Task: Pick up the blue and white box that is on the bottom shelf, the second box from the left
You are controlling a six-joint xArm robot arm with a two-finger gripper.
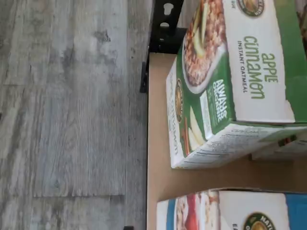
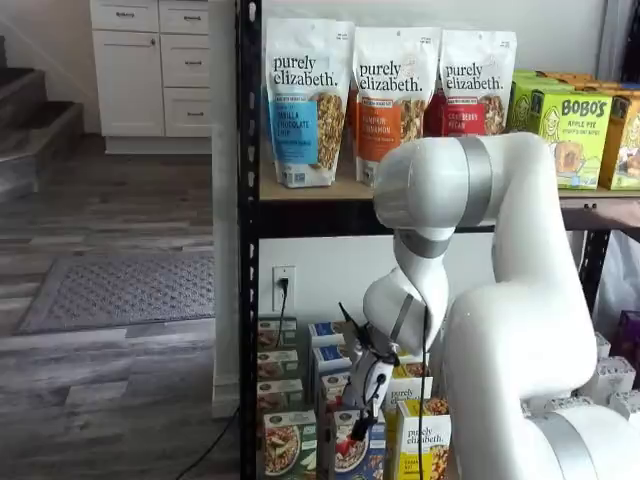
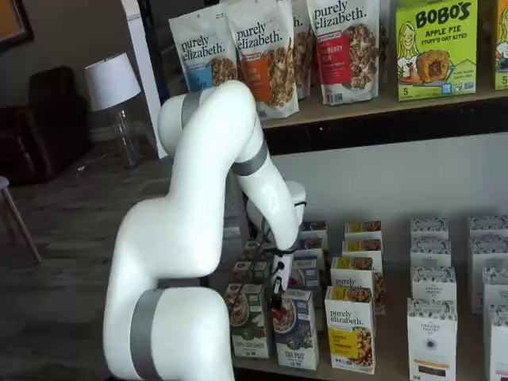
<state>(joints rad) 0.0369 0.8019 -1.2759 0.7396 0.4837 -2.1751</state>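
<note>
A: Where's the blue box (image 3: 297, 336)?
B: Front row of the bottom shelf (image 3: 394, 361), upright, green carton (image 3: 248, 320) at its 9 o'clock, yellow carton (image 3: 350, 329) at its 3.
A: And the pincer (image 3: 278, 290)?
B: Just above the blue box, at its 12; it's open.

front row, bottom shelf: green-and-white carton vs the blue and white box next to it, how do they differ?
The green-and-white carton is green around its bowl picture; the blue and white box is blue there. The green carton sits at the row's outer end, the blue box between it and the yellow purely elizabeth carton. The gripper hangs just over the blue box, not the green one. Both stand upright, similar in size, with a bowl picture.
</note>
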